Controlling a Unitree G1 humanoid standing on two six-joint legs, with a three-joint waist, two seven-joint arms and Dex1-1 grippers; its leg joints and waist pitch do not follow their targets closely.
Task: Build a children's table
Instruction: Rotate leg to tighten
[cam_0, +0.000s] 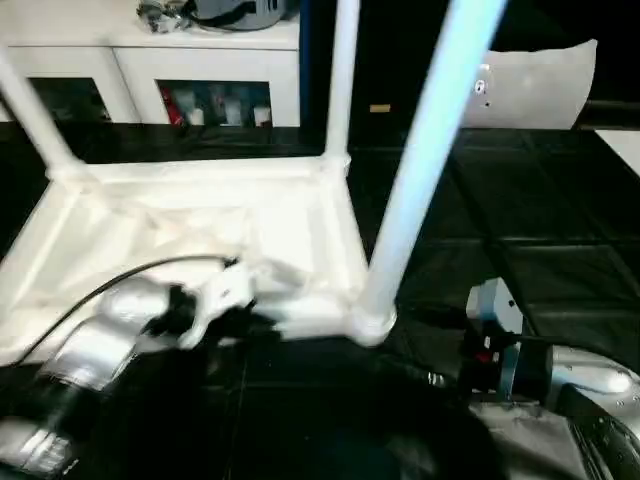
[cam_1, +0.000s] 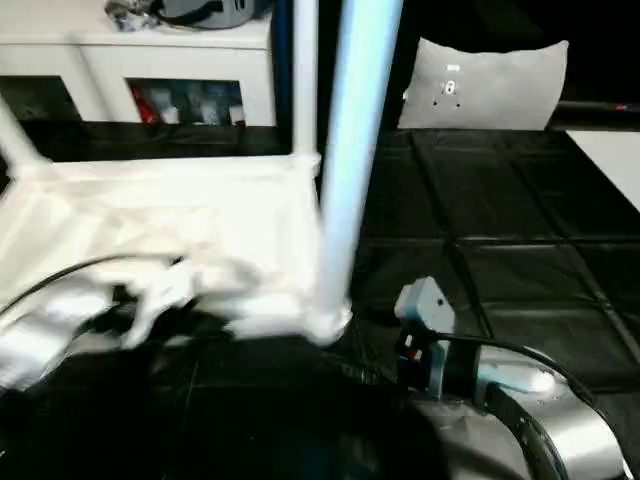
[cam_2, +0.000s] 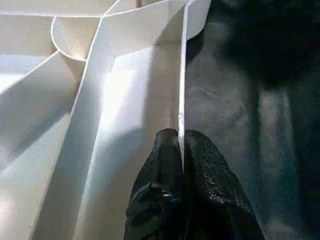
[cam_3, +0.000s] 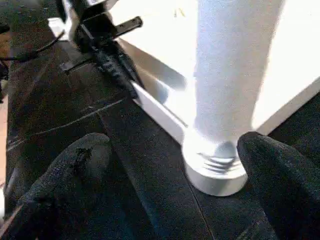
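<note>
The children's table lies upside down on the black floor, its white ribbed top (cam_0: 200, 230) facing up. Three white legs stand in corner sockets: the near right leg (cam_0: 420, 170), the far right leg (cam_0: 340, 80) and the far left leg (cam_0: 35, 110). My left gripper (cam_2: 181, 137) is shut on the thin near rim (cam_2: 182, 75) of the top, one finger on each side of it. My right gripper (cam_3: 175, 145) is open, its fingers (cam_3: 85, 160) apart on either side of the near right leg's threaded base (cam_3: 215, 165), not touching it.
A white cabinet (cam_0: 200, 60) with shelves stands behind the table. A grey cushion (cam_1: 485, 85) leans at the back right. Black padded floor mats (cam_0: 540, 220) stretch to the right. A black cable (cam_0: 130, 275) arcs over my left forearm.
</note>
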